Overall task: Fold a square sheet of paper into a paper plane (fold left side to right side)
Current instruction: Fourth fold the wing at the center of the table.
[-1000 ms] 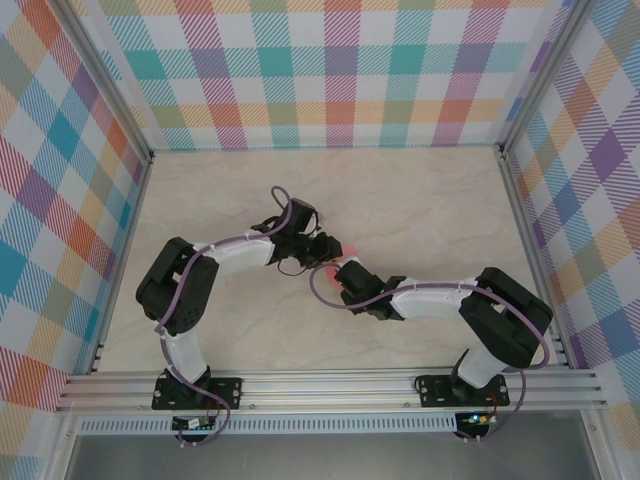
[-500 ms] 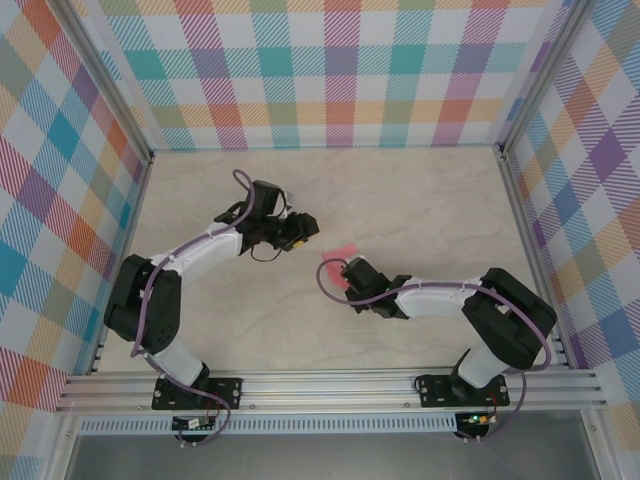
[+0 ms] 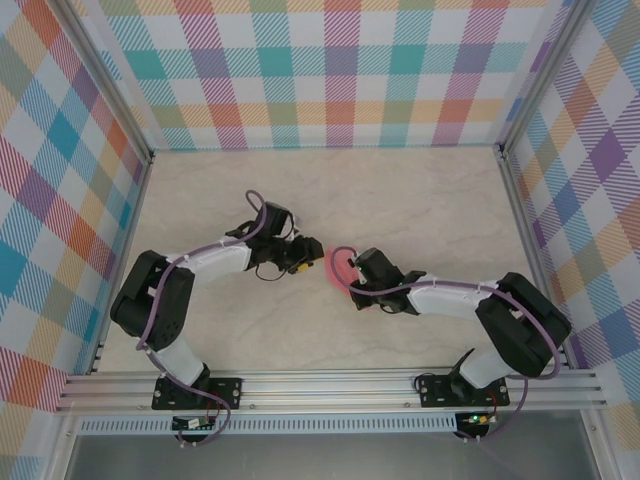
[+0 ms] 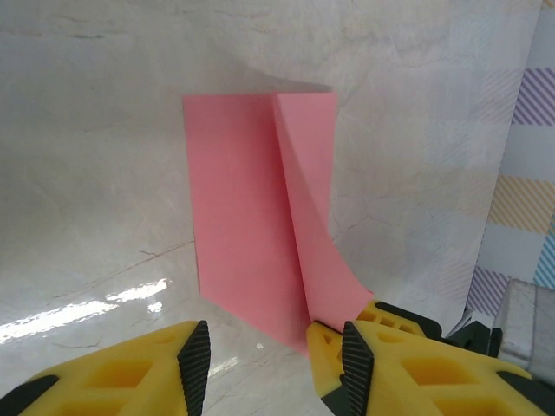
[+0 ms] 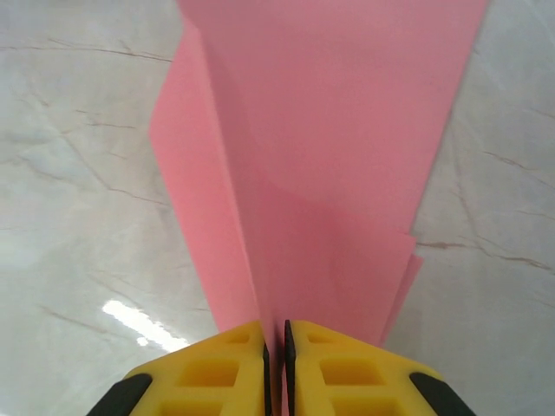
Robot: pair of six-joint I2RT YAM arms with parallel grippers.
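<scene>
Right wrist view: my right gripper is clenched on the paper edge, holding one flap raised off the desk. My left gripper is released, just beside the paper. Step: left-to-right fold. Next, likely: carry flap across, align edges, press crease.

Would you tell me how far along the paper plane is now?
Done: the paper is folded lengthwise, with a clear crease. In hand: the right gripper pinches one end, with one flap raised; the left gripper is open beside it. The far end is square, but the gripped end already tapers to a pointed nose.
</scene>
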